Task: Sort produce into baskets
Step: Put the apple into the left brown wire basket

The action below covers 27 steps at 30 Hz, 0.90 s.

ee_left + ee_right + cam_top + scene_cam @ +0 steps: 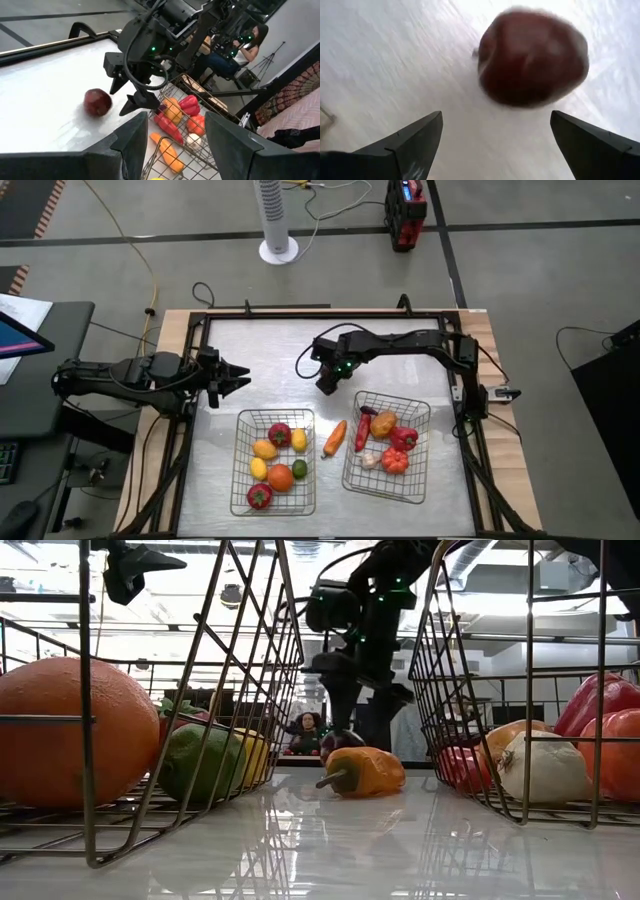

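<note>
A dark red round fruit [532, 57] lies on the white table, also seen in the left wrist view [98, 102]. My right gripper [495, 115] is open just above and beside it near the table's middle [326, 383], touching nothing. My left gripper [243, 383] is open and empty at the table's left, held above the surface. The left basket [242, 480] holds red, yellow, orange and green rounds. The right basket [425, 415] holds a red chili [362, 430], a red pepper, an orange piece and white garlic [369, 461]. An orange pepper [335, 437] lies on the table between the baskets.
A black frame [300, 313] runs around the table's edge. Bare white table lies behind the baskets and to the left of the dark fruit. A person sits in the room beyond the table [250, 42].
</note>
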Available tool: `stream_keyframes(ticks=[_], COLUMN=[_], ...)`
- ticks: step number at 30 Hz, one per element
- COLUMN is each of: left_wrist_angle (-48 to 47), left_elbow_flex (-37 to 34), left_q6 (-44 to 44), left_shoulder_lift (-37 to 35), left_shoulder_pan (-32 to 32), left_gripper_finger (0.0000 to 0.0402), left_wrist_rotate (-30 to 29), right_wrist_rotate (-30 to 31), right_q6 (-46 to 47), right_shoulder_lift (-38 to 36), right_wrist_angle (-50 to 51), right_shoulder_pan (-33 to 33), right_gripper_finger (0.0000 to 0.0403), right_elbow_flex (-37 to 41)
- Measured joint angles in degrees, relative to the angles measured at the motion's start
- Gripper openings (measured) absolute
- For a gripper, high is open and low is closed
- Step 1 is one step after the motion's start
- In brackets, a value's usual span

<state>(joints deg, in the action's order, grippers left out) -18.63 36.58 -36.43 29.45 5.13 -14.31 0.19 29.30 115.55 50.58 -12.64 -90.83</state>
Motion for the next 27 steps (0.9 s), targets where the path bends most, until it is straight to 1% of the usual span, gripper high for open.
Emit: stream_keyframes(ticks=[10, 16, 21, 24, 27], left_wrist_angle=[0.0, 0.0, -0.1, -0.1, -0.5], left_elbow_flex=[0.0, 0.0, 0.0, 0.0, 0.0], left_q6=[-1.6, -2.4, -3.8, -4.8, -5.7], left_shoulder_lift=[0.0, 0.0, 0.0, 0.0, 0.0], left_shoulder_pan=[0.0, 0.0, 0.0, 0.0, 0.0], left_gripper_finger=[0.0183, 0.0183, 0.0183, 0.0183, 0.0183], left_wrist_rotate=[0.2, 0.4, 0.4, 0.3, 0.1], right_wrist_rotate=[-2.9, -3.3, -1.6, -1.2, 0.6], right_q6=[-16.3, -30.0, -41.4, -46.0, -48.5], right_shoulder_lift=[-0.1, -0.2, -0.1, -0.1, -0.1], right_wrist_angle=[0.3, -0.6, -0.6, -0.8, -0.7], right_shoulder_pan=[-3.0, -4.0, -4.0, -4.0, -4.0], right_gripper_finger=[0.0397, 0.0397, 0.0397, 0.0397, 0.0397], right_elbow_flex=[0.0, 0.0, 0.0, 0.0, -0.3])
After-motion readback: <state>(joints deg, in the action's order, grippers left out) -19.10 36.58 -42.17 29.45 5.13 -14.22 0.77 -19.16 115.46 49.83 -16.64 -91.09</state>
